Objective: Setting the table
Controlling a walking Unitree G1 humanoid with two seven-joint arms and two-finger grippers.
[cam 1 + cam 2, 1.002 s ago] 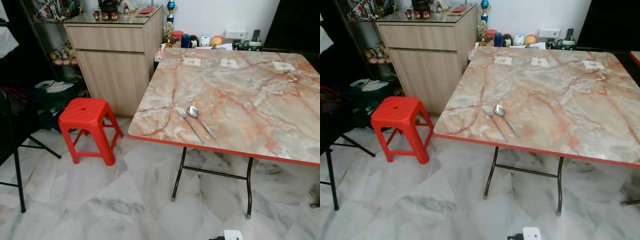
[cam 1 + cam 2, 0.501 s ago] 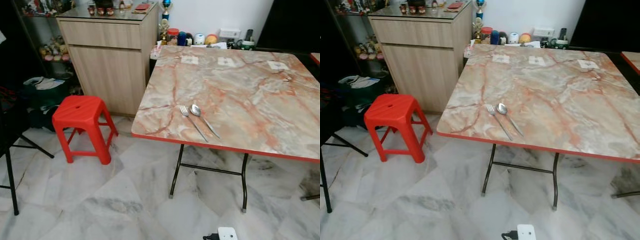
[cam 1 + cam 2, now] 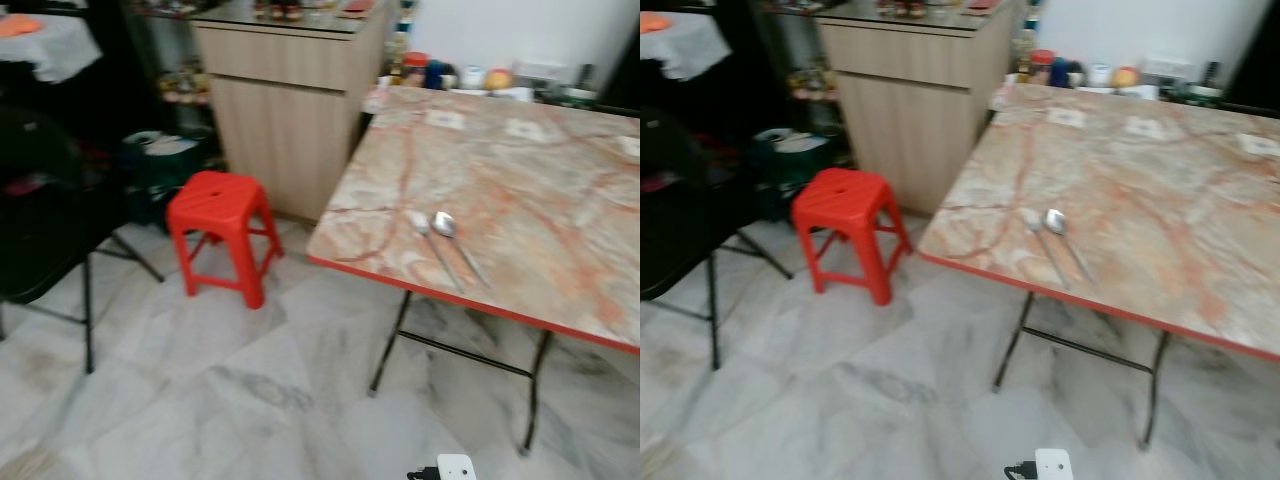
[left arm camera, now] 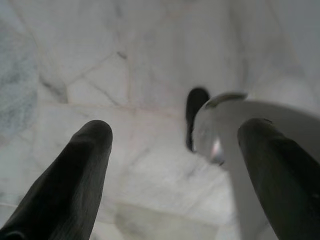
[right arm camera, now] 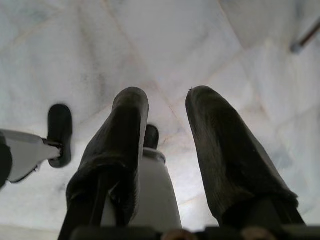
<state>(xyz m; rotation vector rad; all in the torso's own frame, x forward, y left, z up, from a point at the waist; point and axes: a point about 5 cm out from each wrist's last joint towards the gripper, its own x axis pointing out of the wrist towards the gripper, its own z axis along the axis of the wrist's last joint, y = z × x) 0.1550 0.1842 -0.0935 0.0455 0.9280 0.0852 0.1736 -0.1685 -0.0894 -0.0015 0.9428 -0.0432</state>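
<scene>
Left eye view shows a fork (image 3: 432, 244) and spoon (image 3: 456, 243) lying side by side near the front edge of the marble table (image 3: 560, 180), likely set as one place. A red stool (image 3: 220, 235) stands to the left. Both arms hang toward the floor, well apart from the cutlery: left gripper (image 4: 175, 165) spread wide and empty, right gripper (image 5: 167, 145) slightly parted, holding nothing.
</scene>
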